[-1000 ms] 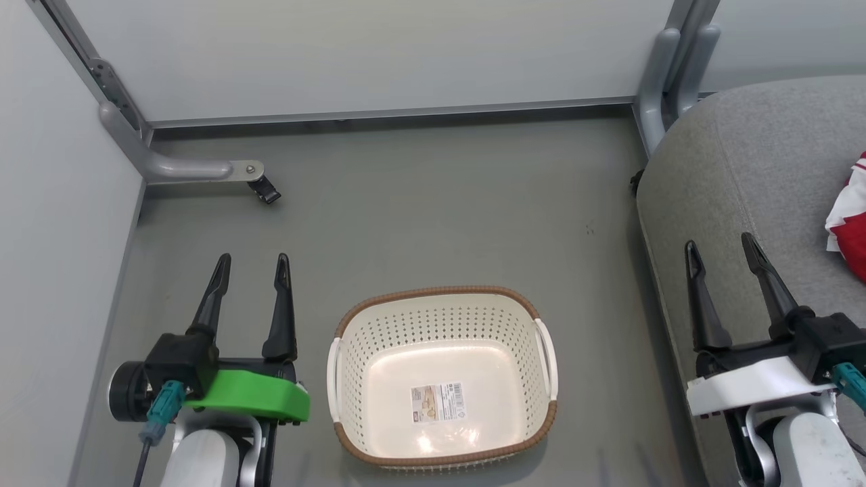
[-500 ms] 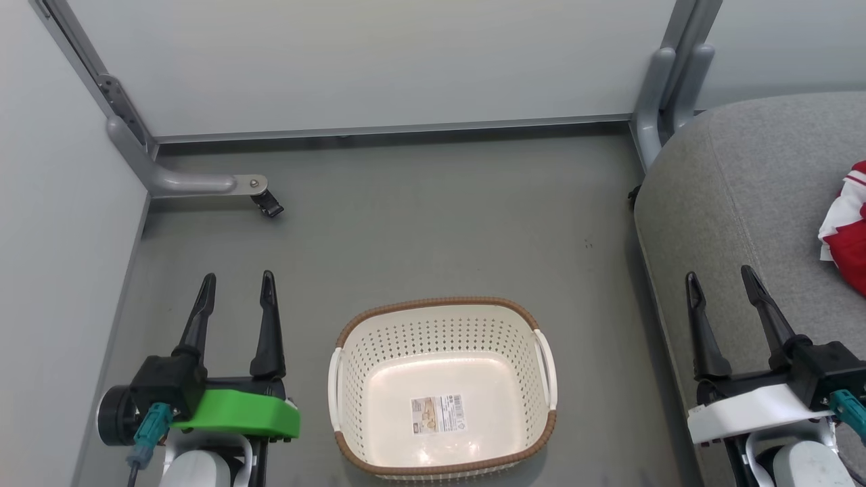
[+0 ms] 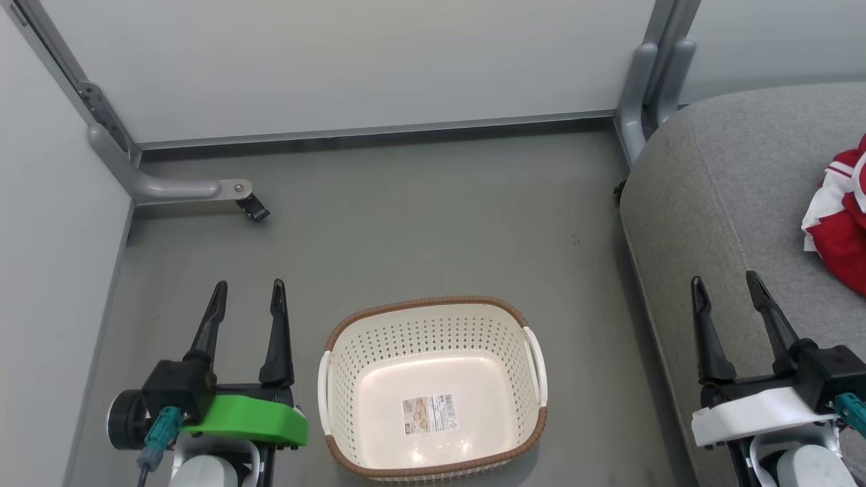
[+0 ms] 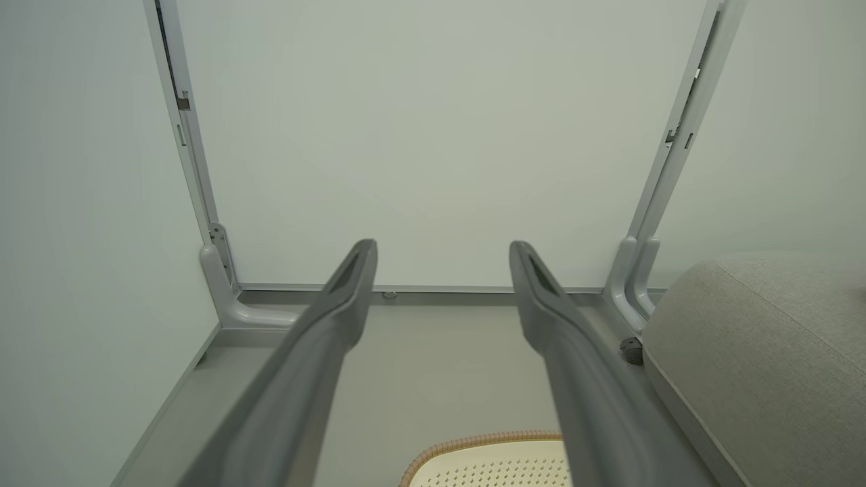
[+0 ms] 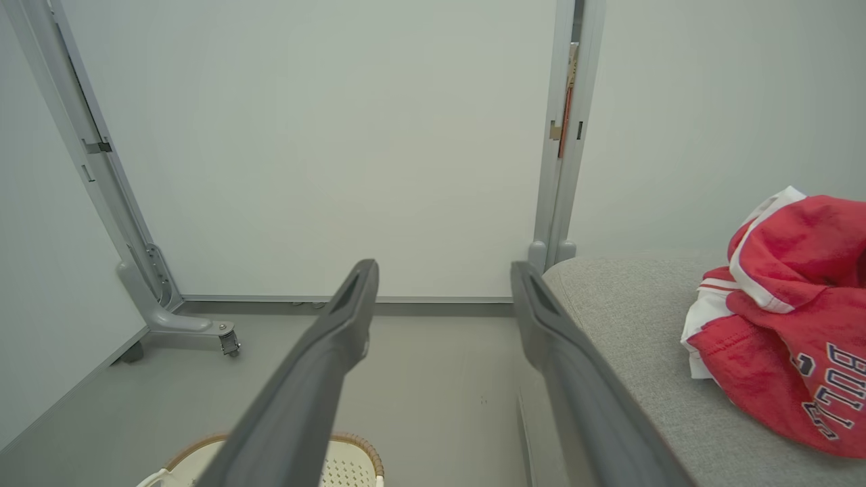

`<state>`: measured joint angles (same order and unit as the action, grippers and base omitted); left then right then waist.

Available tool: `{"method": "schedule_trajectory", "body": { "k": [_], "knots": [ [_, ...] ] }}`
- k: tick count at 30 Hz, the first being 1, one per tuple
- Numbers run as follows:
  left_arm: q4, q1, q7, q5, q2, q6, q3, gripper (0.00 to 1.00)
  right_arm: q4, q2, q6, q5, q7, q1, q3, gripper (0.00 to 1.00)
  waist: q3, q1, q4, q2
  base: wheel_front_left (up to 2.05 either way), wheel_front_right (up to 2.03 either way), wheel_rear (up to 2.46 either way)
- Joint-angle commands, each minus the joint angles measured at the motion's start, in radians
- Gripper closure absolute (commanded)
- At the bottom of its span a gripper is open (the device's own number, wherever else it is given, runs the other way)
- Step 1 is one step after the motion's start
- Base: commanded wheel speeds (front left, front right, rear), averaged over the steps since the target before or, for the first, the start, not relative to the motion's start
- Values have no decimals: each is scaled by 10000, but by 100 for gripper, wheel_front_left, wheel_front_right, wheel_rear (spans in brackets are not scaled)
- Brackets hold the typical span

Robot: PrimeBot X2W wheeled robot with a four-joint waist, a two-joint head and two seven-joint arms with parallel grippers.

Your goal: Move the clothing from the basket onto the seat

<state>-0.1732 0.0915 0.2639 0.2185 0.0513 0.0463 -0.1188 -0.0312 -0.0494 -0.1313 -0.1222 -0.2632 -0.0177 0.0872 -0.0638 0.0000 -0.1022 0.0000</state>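
Note:
The cream basket (image 3: 534, 368) with a brown woven rim stands on the grey floor; nothing lies inside but a label stuck to its bottom. The red and white clothing (image 3: 839, 226) lies bunched on the grey seat (image 3: 737, 189) at the right edge; the right wrist view shows the clothing (image 5: 798, 318) with white lettering on the seat (image 5: 629, 318). My left gripper (image 3: 247, 291) is open, left of the basket, holding nothing. My right gripper (image 3: 725, 281) is open over the seat's left side, short of the clothing. Both wrist views show open empty gripper fingers: left gripper (image 4: 443, 250), right gripper (image 5: 443, 270).
Pale partition panels close off the back and left. A grey panel foot with a black caster (image 3: 254, 206) sticks out onto the floor at the back left. Another grey post (image 3: 632, 101) stands beside the seat's back corner. The basket rim (image 4: 473, 443) shows low in the left wrist view.
The whole head view has shifted a little, so the camera has moved. Both grippers remain open and empty; basket and clothing lie where they were.

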Motion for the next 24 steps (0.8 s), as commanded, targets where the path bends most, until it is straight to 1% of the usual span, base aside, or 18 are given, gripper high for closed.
{"method": "schedule_trajectory", "body": {
  "k": [1, 9, 24],
  "knots": [
    [-27, 101, 7, 21, -7, -31, -8, 0, 14, -24, 11, -20, -23, 76, 21, 0, -49, 0, 65, 0, 0, 0, 0],
    [-65, 183, 7, -21, -7, -47, -24, 0, 40, -24, 11, -48, -23, 12, 70, 0, -123, 0, 224, 0, 0, 0, 0],
    [-84, 310, 7, -154, -7, -97, -21, 0, 95, -24, 11, -104, -23, -82, 121, 0, -286, 0, 325, 0, 0, 0, 0]
  ]
}}
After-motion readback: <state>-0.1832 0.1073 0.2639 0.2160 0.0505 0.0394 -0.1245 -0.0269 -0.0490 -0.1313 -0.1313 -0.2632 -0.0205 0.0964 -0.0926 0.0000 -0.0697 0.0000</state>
